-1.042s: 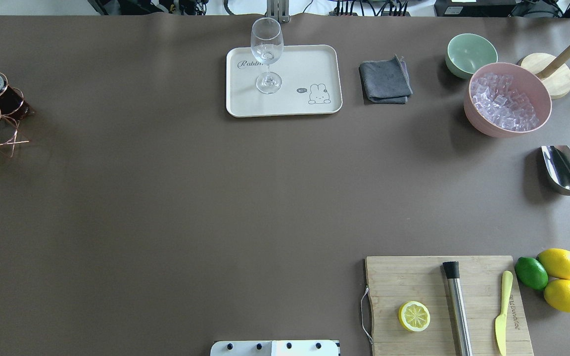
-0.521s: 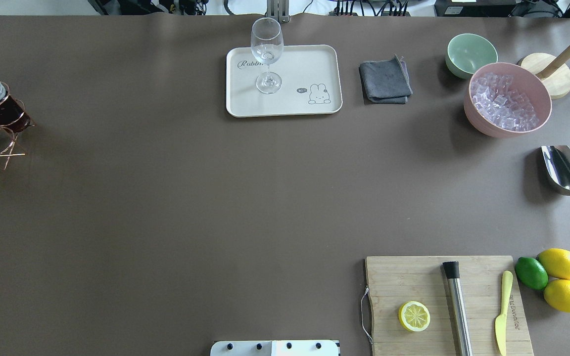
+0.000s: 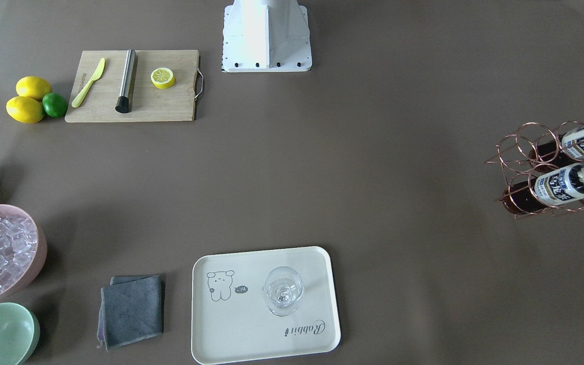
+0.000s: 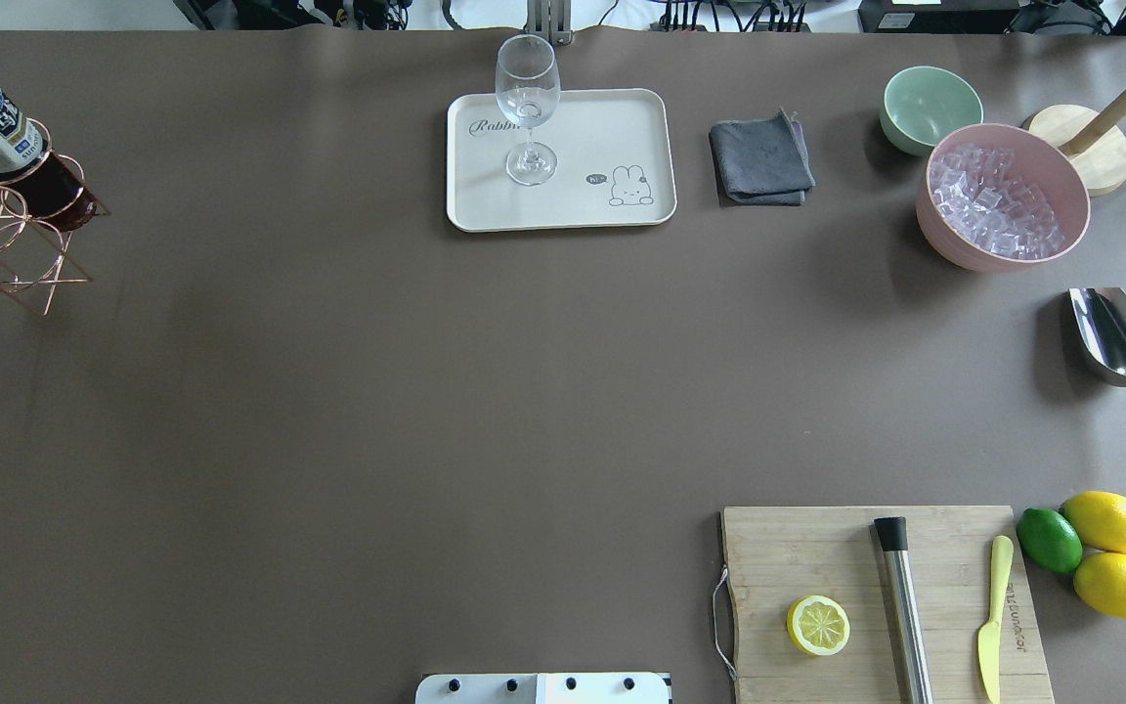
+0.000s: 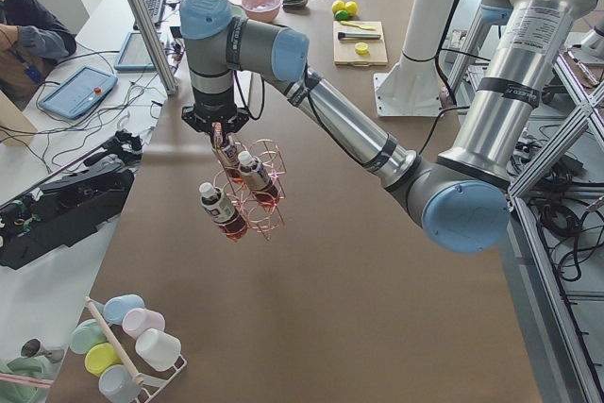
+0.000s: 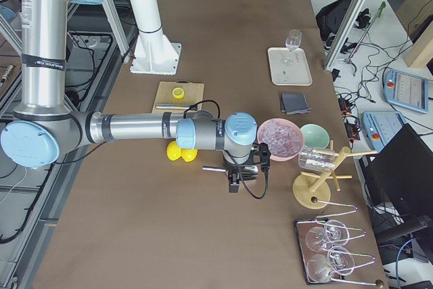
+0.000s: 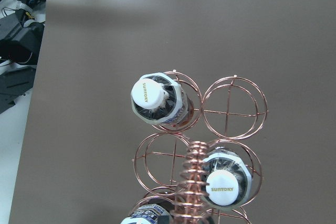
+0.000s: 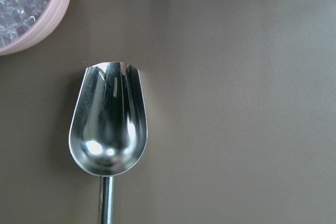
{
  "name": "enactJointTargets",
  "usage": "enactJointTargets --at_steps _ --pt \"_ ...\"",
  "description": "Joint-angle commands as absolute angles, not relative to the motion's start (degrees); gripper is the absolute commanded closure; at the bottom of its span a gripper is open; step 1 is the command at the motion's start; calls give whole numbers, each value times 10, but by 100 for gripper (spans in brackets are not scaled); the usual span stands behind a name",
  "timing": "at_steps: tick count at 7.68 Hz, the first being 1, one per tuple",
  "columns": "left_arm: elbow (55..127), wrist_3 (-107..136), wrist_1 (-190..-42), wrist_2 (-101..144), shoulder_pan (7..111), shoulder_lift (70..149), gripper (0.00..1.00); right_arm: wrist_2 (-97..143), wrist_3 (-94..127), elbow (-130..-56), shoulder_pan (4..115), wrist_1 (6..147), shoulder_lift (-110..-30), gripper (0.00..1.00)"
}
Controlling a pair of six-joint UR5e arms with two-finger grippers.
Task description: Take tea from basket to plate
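Brown table (image 4: 328, 391), left arm (image 5: 349, 120) outstretched, left gripper (image 5: 218, 129) holding basket (image 7: 192, 177) up by its handle, right gripper (image 6: 233, 182) over scoop (image 8: 107, 124), openness of the latter impossible to tell

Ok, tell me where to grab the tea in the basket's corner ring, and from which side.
Take the tea at its white cap and neck, coming straight down from above. In the left wrist view it stands cap-up in the basket, whose wire ring circles its body, so only the top looks free. It also sits clear of the coiled handle.
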State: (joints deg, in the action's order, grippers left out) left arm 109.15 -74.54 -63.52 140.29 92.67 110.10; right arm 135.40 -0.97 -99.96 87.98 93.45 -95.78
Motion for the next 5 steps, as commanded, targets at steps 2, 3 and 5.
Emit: enactJointTargets --at_steps 2,3,5 --pt "1135 -689 -633 1411 921 1104 100 1350 -10 -998 867 934 -955 0" --pt "1152 -679 -631 1418 899 1104 100 1350 -10 -998 867 935 -955 0" --pt "1151 -628 -634 1418 815 1126 100 1350 -9 -998 867 935 -956 0"
